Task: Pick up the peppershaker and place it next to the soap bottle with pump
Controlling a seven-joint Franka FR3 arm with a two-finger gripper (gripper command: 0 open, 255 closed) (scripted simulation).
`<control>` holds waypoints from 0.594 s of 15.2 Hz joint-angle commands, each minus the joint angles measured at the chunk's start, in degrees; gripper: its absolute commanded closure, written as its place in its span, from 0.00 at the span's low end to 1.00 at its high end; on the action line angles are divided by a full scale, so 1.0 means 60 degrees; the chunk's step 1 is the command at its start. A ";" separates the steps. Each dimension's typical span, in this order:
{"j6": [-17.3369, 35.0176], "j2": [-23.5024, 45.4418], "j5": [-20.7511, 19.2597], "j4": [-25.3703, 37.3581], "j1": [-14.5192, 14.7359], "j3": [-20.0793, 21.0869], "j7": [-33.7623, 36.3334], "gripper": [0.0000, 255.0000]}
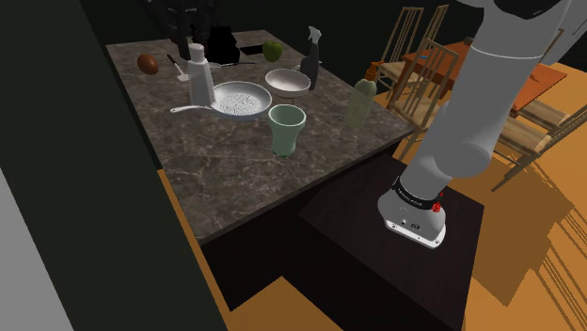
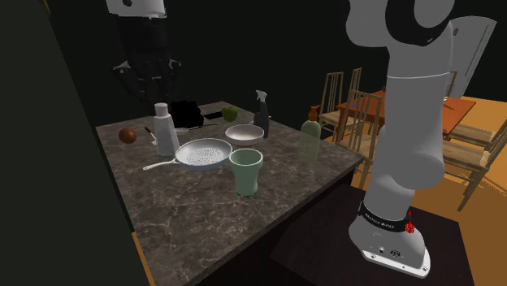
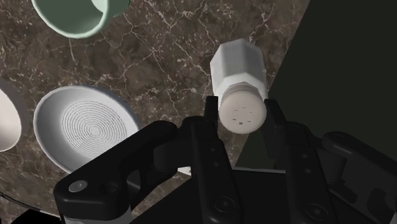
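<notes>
The pepper shaker [image 3: 236, 67] is a white faceted bottle with a perforated round cap. My black gripper [image 3: 242, 118] is shut on its cap, one finger on each side. In the shoulder view the shaker [image 1: 198, 77] stands upright under the gripper [image 1: 193, 43], right beside the white pan [image 1: 239, 99] near the counter's far side. I cannot tell whether its base touches the counter. The soap bottle with pump [image 1: 362, 102] is pale translucent green and stands at the counter's edge toward that view's right, well apart from the shaker [image 2: 166, 132] and gripper [image 2: 160, 100].
On the dark marble counter [image 1: 216, 179] stand a green cup [image 1: 286, 128], a white bowl [image 1: 287, 82], a dark spray bottle [image 1: 310, 58], a green apple [image 1: 272, 50] and a brown round object [image 1: 148, 63]. Wooden chairs and a table [image 1: 442, 66] stand beyond the counter.
</notes>
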 commanded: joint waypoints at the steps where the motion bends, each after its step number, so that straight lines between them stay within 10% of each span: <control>1: -0.0342 0.0129 -0.0068 0.0451 0.0064 0.0021 0.0041 1.00; 9: -0.1701 0.0801 -0.0433 0.2407 0.0409 0.0089 0.0175 1.00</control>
